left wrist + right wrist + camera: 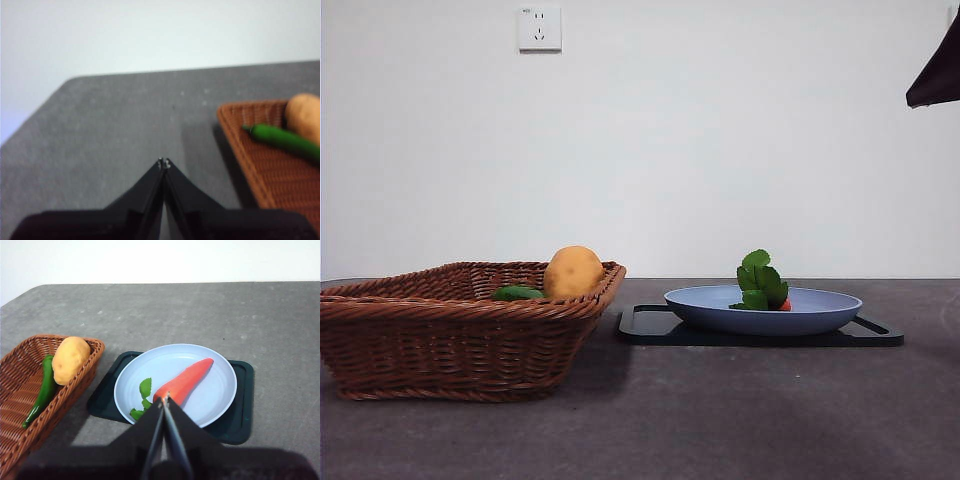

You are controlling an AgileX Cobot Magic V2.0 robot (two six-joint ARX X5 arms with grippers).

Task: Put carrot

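White wall with a socket backs a dark grey worktop. At left stands a wicker basket holding a tan potato and a green pepper; the left tool moves beside the basket's outer edge, jaws pressed together and holding nothing. To the right, a blue plate sits on a dark tray, and the carrot lies flat in the plate. The right tool hovers high, short of the plate and to its right, jaws pressed together and holding nothing, so this arm is by far the nearer. From it the carrot runs straight ahead and a little sideways: leafy thick end toward the tips, pointed end toward the far rim. It looks glossy orange-red, smooth and tapered, with bushy green leaves. Any grasp would likely need the jaws spread first and set across that long axis.
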